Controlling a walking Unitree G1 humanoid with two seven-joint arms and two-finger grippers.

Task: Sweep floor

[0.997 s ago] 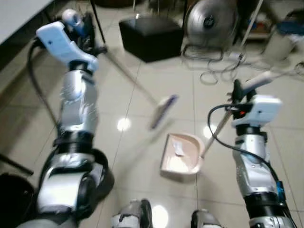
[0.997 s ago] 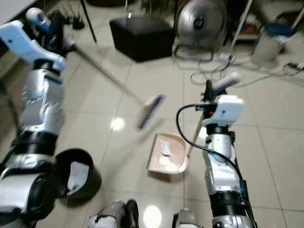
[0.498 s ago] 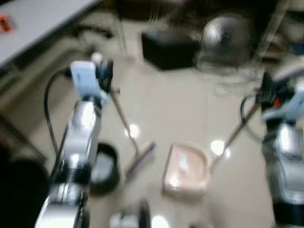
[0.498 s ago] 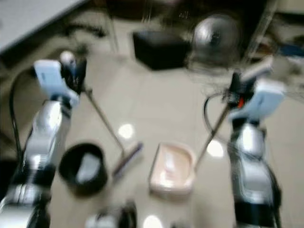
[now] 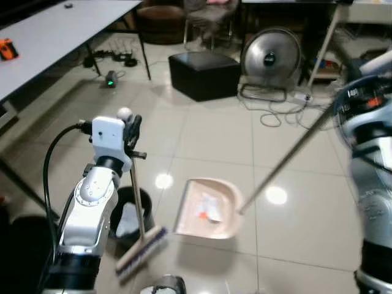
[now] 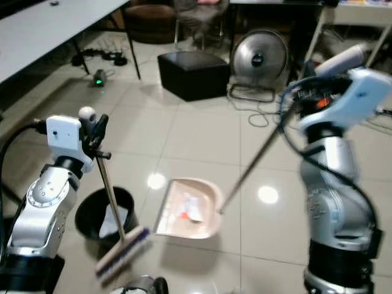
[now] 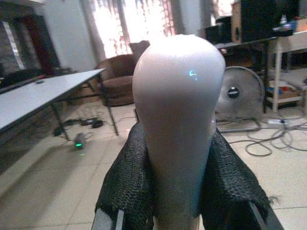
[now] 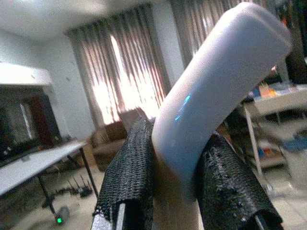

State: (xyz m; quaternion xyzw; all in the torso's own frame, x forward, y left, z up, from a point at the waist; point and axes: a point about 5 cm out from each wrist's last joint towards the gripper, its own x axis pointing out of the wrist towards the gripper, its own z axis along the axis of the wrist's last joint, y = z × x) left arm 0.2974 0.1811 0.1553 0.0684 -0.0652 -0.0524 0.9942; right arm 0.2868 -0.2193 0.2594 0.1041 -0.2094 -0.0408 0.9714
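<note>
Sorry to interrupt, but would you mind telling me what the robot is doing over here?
It is sweeping the floor. The left end effector is shut on the top of a broom, whose brush head rests on the tiles beside a black bin. The right end effector grips the long handle of a pink dustpan, which is held up above the floor with a few bits of debris already in it.
</note>
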